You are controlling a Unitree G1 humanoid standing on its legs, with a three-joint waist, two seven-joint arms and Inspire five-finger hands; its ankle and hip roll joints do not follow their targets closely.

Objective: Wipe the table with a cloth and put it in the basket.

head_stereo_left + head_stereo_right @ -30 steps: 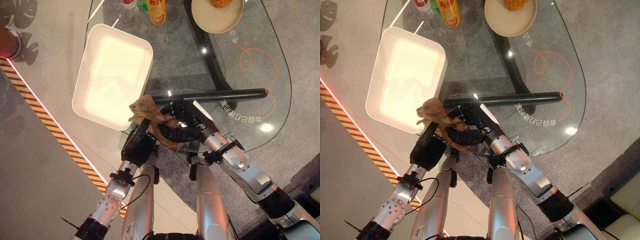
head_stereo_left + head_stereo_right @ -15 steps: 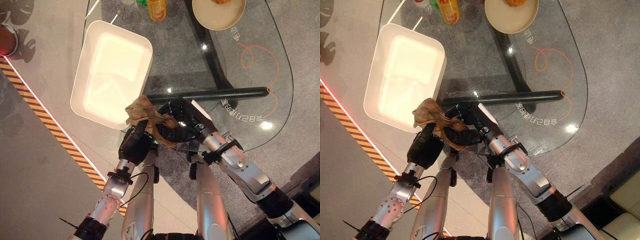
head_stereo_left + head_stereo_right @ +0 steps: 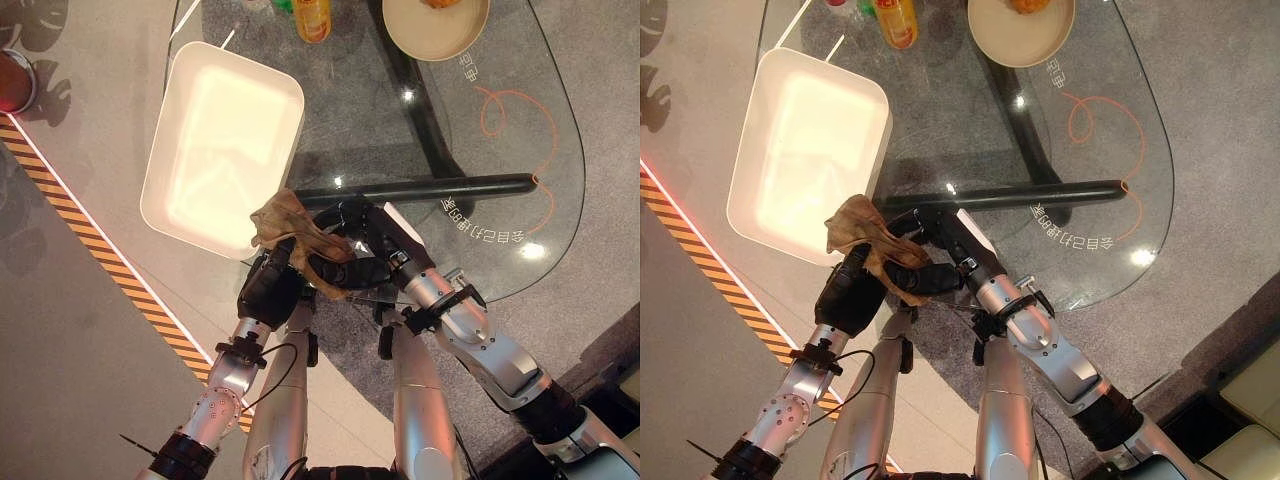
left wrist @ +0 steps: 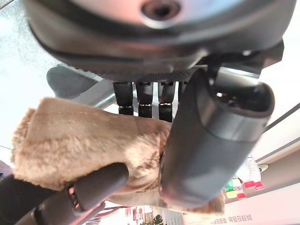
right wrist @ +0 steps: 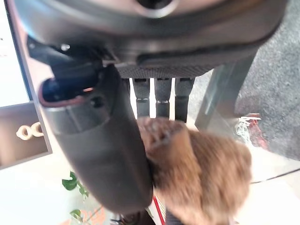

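Fingers (image 4: 145, 101) of the left hand clamp the brown cloth (image 3: 290, 222) while the right hand opens (basket (image 3: 222, 140) beside).

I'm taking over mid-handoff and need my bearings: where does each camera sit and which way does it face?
Left eye view: on the head, looking down on the glass table, white basket and both arms.
Right eye view: same head, slightly offset; left hand and right hand meet at the brown cloth.
Left wrist view: looks along the left hand, thumb and fingers clamping the cloth.
Right wrist view: looks along the right hand, cloth against its thumb.
All four views share the cloth.
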